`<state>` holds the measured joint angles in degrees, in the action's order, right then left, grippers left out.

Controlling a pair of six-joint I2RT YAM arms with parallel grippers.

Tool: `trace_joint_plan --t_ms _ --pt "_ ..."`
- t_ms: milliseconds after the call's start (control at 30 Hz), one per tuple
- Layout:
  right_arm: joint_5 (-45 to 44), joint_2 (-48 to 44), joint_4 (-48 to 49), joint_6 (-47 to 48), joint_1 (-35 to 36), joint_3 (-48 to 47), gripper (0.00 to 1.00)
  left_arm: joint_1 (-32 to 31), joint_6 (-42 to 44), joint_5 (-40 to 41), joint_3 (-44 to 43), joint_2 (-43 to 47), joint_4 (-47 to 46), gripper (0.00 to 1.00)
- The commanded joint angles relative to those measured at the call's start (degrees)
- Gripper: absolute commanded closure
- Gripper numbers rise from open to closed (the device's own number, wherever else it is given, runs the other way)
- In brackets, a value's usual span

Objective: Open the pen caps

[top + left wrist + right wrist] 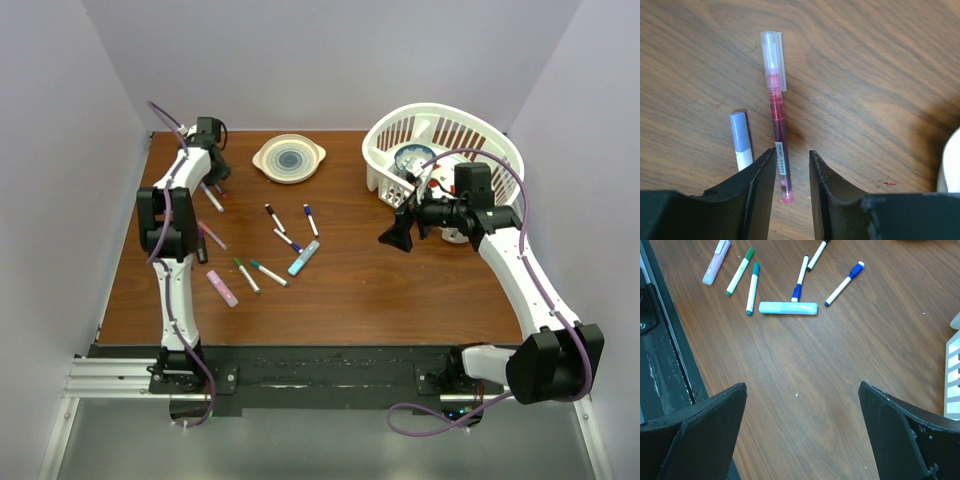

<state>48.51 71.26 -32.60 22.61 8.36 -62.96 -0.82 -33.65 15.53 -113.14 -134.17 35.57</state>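
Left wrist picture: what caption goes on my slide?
Left hand straddles a red pen, clear cap on, beside a blue-capped marker.

Bright, even light — soft faint shadows, views sharp.

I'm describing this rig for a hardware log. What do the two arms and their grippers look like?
Both arms are alike: white shell links with black joints, the left arm and right arm each trailed by a looping purple cable. The left gripper and right gripper each have two flat, black, wedge-shaped fingers, scuffed pale at the edges.
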Motion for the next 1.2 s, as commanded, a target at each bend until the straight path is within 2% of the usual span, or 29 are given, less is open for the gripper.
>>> trace_joint_plan --t_ms 0,267,567,733,800,933,1100,1167 --pt "-0.52 0.1 0.08 1.12 0.17 -0.41 0.01 2.12 -0.01 0.82 0.55 -0.57 -1.12 0.62" --pt "-0.79 -0.07 -0.01 1.21 0.25 -0.5 0.01 2.66 0.16 -0.85 0.64 -2.15 -1.38 0.63" --pt "-0.96 -0.16 -0.01 1.12 -0.27 -0.5 0.01 3.19 0.69 -3.05 0.73 -3.55 -1.65 0.71" --pt "-0.96 -0.07 -0.01 1.03 -0.36 -0.5 0.01 3.28 1.22 -3.14 1.08 -3.64 -1.73 0.8" --pt "-0.88 -0.07 -0.01 1.03 -0.45 -0.5 0.01 3.63 1.04 -4.01 1.96 -2.77 -2.35 0.88" --pt "-0.52 -0.34 -0.01 1.03 -0.8 -0.41 0.01 4.6 0.78 -8.75 7.49 3.45 -11.19 0.95" --pt "-0.17 -0.34 0.17 1.03 -1.07 -0.15 0.01 4.77 2.27 -15.26 10.31 9.09 -16.76 1.0" --pt "0.44 -0.42 0.25 1.03 -1.24 0.03 0.01 4.86 2.89 -21.99 13.45 12.86 -20.0 1.0"
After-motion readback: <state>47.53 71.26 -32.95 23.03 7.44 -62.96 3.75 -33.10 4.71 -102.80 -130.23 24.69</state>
